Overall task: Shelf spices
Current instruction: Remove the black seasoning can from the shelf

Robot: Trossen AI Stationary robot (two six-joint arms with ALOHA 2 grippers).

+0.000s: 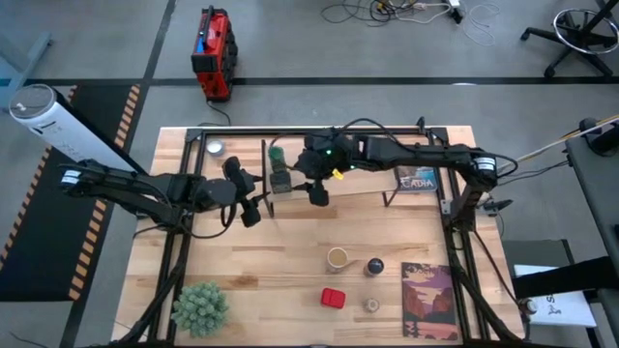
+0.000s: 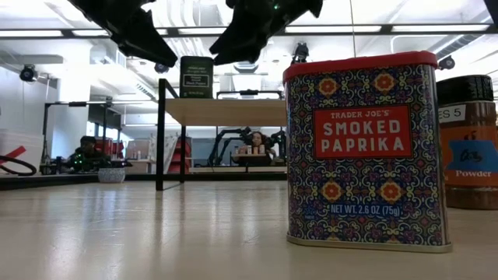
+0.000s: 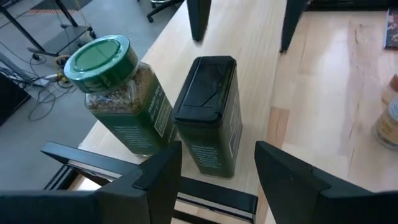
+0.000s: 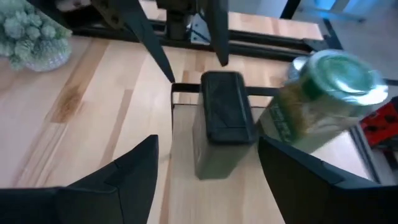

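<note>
The green-lidded jar (image 1: 277,153) and the dark square tin (image 1: 281,180) stand side by side on the shelf's pale board (image 1: 358,193) at the table's far side. They also show in the left wrist view as the jar (image 3: 109,93) and the tin (image 3: 208,115). My left gripper (image 3: 217,171) is open, level with the tin on its left side, with a finger off either side of it. My right gripper (image 4: 208,168) is open and faces the tin (image 4: 221,121) from the right. Neither gripper touches it.
On the near table are the tan cylinder (image 1: 338,258), the dark-lidded jar (image 1: 374,266), the red tin (image 1: 334,298) and the small pale jar (image 1: 371,305). One book (image 1: 417,180) is just right of the shelf and another (image 1: 429,300) at near right. The plant ball (image 1: 200,307) is at near left.
</note>
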